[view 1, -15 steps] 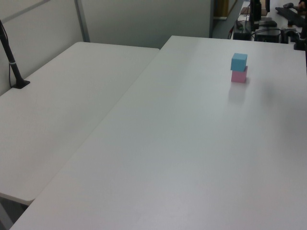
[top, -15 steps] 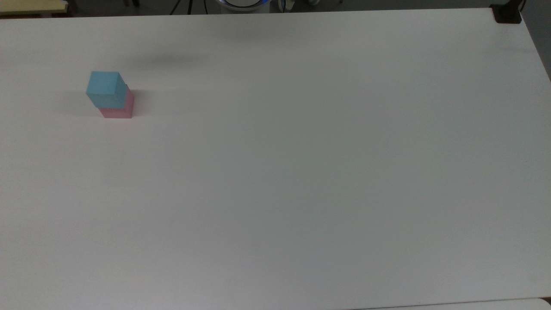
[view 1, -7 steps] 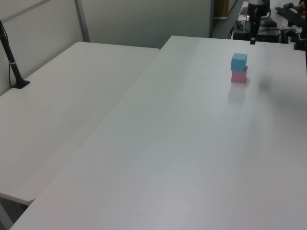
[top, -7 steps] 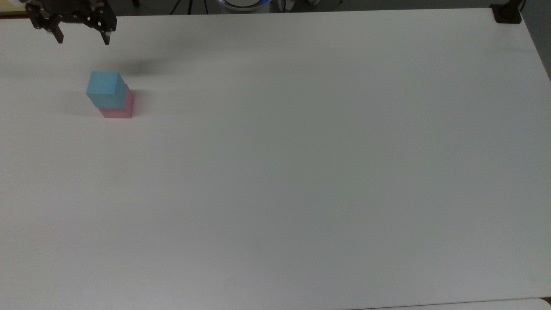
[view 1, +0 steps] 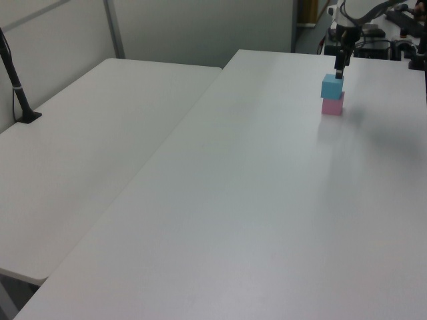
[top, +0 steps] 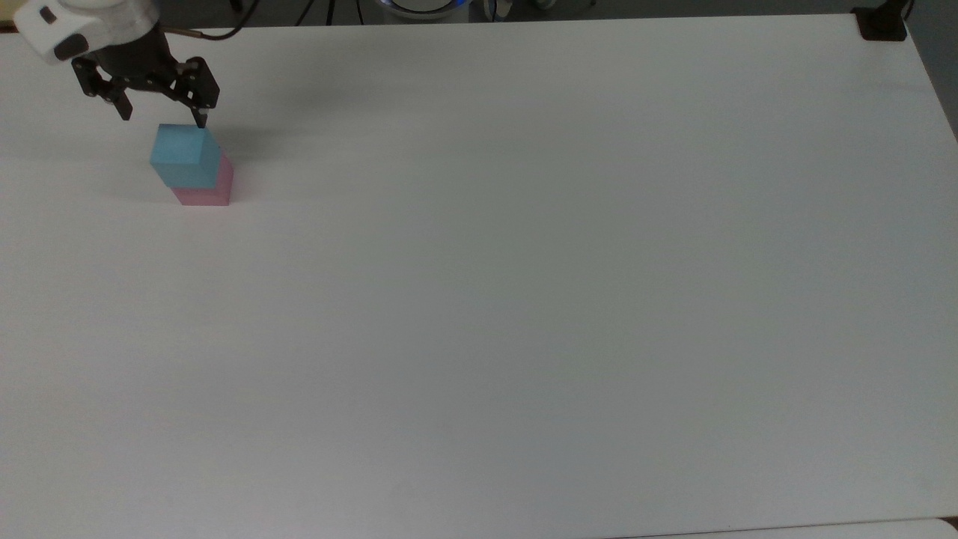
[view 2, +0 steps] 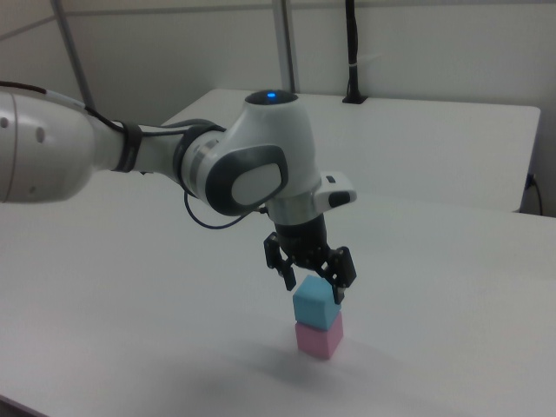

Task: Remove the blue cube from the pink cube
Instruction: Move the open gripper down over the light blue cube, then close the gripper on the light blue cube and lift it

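The blue cube (top: 185,155) sat on top of the pink cube (top: 206,187), a little turned against it, and the pair stood on the white table (top: 524,299) toward ten o'clock in the top view. In the left view the stack was toward two o'clock. The gripper (top: 161,118) hung just above the blue cube, with its two black fingers (view 2: 338,290) spread apart and nothing between them. In the right view the fingertips were at the level of the blue cube's upper edge, at twelve o'clock from it. I could not tell if one finger touched the cube. The white arm (view 2: 156,161) reached in from nine o'clock in the right view.
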You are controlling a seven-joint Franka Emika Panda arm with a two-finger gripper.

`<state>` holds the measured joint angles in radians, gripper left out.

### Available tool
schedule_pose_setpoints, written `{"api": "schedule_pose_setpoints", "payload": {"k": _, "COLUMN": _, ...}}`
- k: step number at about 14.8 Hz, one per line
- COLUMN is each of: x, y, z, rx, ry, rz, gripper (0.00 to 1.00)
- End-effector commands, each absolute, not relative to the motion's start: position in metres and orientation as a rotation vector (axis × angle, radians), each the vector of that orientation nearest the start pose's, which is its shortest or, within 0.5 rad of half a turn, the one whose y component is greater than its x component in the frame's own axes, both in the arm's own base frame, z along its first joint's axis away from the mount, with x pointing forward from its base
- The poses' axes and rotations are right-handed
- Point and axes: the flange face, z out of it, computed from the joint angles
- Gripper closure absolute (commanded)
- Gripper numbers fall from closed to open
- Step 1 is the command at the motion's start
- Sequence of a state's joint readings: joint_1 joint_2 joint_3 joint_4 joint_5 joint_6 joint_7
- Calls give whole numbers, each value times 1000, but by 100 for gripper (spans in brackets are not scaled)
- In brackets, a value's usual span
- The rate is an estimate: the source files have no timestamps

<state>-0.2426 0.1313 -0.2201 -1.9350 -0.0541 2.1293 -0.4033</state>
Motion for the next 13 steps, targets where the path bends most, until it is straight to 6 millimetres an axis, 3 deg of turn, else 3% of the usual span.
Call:
{"api": "schedule_pose_setpoints", "payload": {"k": 1, "x": 541, "y": -261, "z": 412, "rx": -3236, "ry": 82, "rz": -92, "gripper": 0}}
{"api": "schedule_pose_setpoints", "payload": {"k": 3, "x": 544, "y": -258, "z": 402, "rx": -3228, "ry": 111, "rz": -78, "gripper": 0}}
{"api": "schedule_pose_setpoints", "payload": {"k": 4, "x": 544, "y": -257, "z": 401, "rx": -3226, "ry": 121, "rz": -73, "gripper": 6}}
{"api": "schedule_pose_setpoints", "payload": {"k": 7, "x": 547, "y": -252, "z": 401, "rx": -3225, "ry": 108, "rz": -73, "gripper": 46}}
{"api": "schedule_pose_setpoints", "payload": {"k": 8, "x": 548, "y": -252, "z": 403, "rx": -3224, "ry": 110, "rz": -79, "gripper": 51}}
{"api": "schedule_pose_setpoints", "payload": {"k": 10, "x": 546, "y": -256, "z": 408, "rx": -3207, "ry": 124, "rz": -91, "gripper": 52}}
{"api": "schedule_pose_setpoints", "payload": {"k": 13, "x": 538, "y": -286, "z": 422, "rx": -3223, "ry": 112, "rz": -130, "gripper": 56}}
